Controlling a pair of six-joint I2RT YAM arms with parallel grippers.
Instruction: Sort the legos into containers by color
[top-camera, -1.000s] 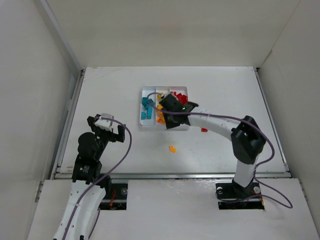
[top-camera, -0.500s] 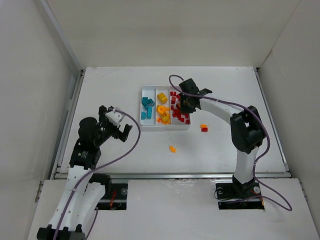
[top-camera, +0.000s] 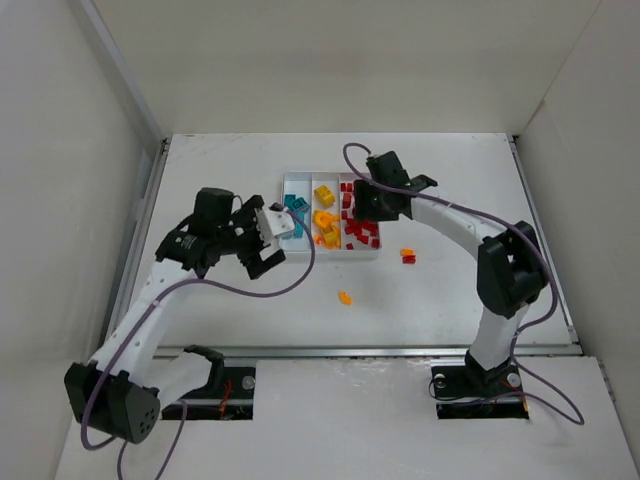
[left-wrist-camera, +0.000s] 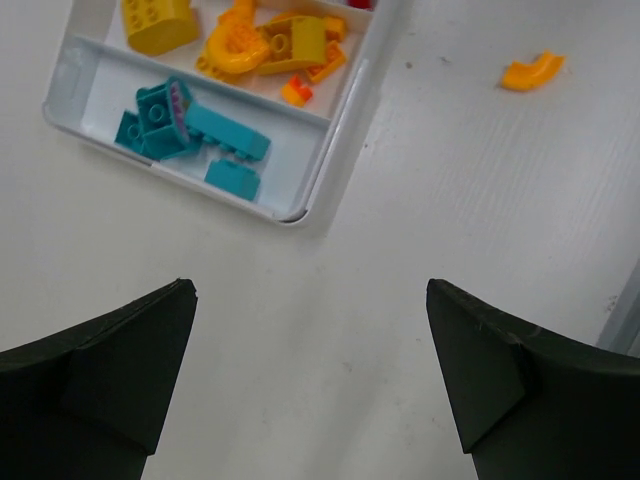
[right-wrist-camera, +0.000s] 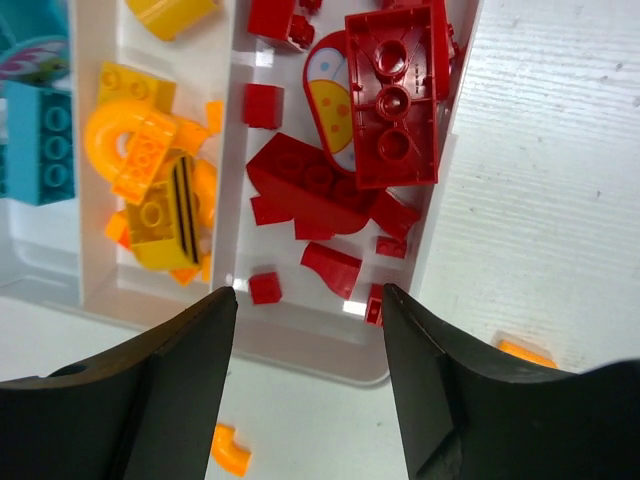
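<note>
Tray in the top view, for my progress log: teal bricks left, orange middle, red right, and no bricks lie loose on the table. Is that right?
Not the last part. The top view shows a curved orange brick and an orange and red pair loose on the table, outside the tray. The colour layout is as stated.

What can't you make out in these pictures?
- Top external: the right pincer covers part of the red compartment; bricks beneath are hidden.
- Top external: the orange and red pieces right of the tray are too small to tell if joined.
- Left wrist: the red compartment is cut off by the top edge.
- Right wrist: the teal compartment is cut off by the left edge.
</note>
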